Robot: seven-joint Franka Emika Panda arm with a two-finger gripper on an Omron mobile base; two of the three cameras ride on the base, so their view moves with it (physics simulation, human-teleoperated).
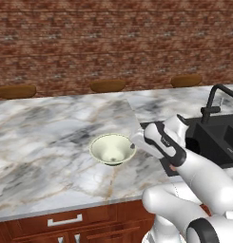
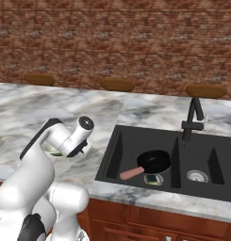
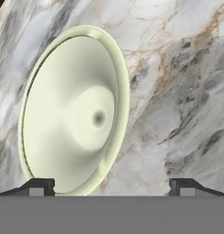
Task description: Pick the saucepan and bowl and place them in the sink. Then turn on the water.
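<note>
The left base view looks from behind the arm on its left, forward and down across the marble worktop (image 1: 51, 142) toward the brick wall (image 1: 113, 42). The right base view faces the same way from the arm's right, taking in the sink (image 2: 136, 146) more fully. Both share the worktop, the wall and the faucet (image 1: 214, 102). The hand view sits close above the bowl (image 3: 72, 114), looking down on it.

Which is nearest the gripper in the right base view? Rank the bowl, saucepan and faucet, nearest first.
1. bowl, on the counter right at the gripper.
2. saucepan, in the sink's left basin.
3. faucet, behind the sink, farthest right.
</note>
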